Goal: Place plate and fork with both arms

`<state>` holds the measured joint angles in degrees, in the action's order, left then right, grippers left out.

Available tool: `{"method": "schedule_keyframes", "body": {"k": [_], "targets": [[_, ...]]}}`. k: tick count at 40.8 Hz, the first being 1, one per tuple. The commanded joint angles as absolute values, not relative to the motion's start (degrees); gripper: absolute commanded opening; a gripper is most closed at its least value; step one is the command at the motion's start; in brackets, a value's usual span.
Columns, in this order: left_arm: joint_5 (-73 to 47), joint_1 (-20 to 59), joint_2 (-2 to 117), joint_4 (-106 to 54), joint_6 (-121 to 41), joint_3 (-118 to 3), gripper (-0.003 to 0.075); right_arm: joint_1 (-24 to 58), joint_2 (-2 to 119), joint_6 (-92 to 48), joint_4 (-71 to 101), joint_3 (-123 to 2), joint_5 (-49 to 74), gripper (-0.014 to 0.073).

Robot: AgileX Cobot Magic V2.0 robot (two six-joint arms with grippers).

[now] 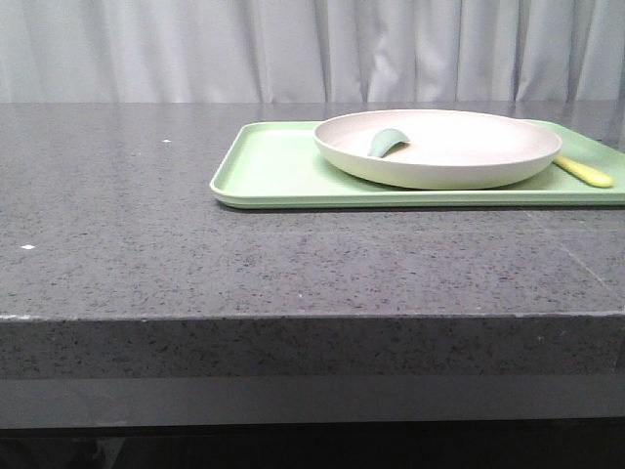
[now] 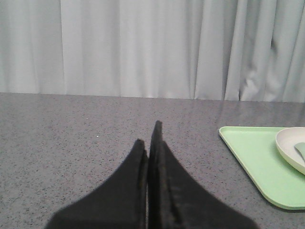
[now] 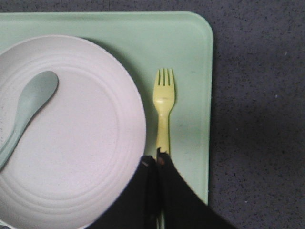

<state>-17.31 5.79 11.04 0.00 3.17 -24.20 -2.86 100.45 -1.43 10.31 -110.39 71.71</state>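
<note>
Fork (image 3: pixel 163 109), small, pale-yellow plastic, lies beside the round cream plate (image 3: pixel 71 143) on the light-green tray (image 3: pixel 193 57); the right gripper (image 3: pixel 157 162), seemingly clenched empty above its handle, should part before descending. The left gripper (image 2: pixel 150 143) is clenched, empty.

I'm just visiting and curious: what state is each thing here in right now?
plate: on the tray, spoon inside.
spoon: lying in the plate.
fork: flat on the tray beside the plate.
tray: on the table.
left fingers: shut, empty.
right fingers: shut, above the fork's handle.
</note>
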Motion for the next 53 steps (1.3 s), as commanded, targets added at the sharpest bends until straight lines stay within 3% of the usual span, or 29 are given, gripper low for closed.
{"method": "schedule_keyframes", "body": {"k": [1, 12, 35, 42, 53], "targets": [[-12.2, 5.7, 11.7, 0.0, 3.4, -25.7, -0.0018, -3.2, 94.9, -3.0, 10.3, -112.0, 73.2, -0.0069], [-12.2, 5.7, 11.7, 0.0, 3.4, -25.7, -0.0018, -3.1, 80.3, -6.5, 10.3, -101.2, 64.2, -0.0069], [-12.2, 5.7, 11.7, 0.0, 3.4, -25.7, -0.0018, -3.1, 30.6, -8.9, 10.3, -36.6, 15.1, -0.0069], [-12.2, 5.7, 11.7, 0.0, 3.4, -25.7, -0.0018, -3.1, 17.9, -8.9, 10.3, -26.4, 12.2, -0.0069], [-12.2, 5.7, 11.7, 0.0, 3.4, -25.7, -0.0018, -3.1, 11.8, -8.9, 10.3, -23.7, 14.9, -0.0069]]}}
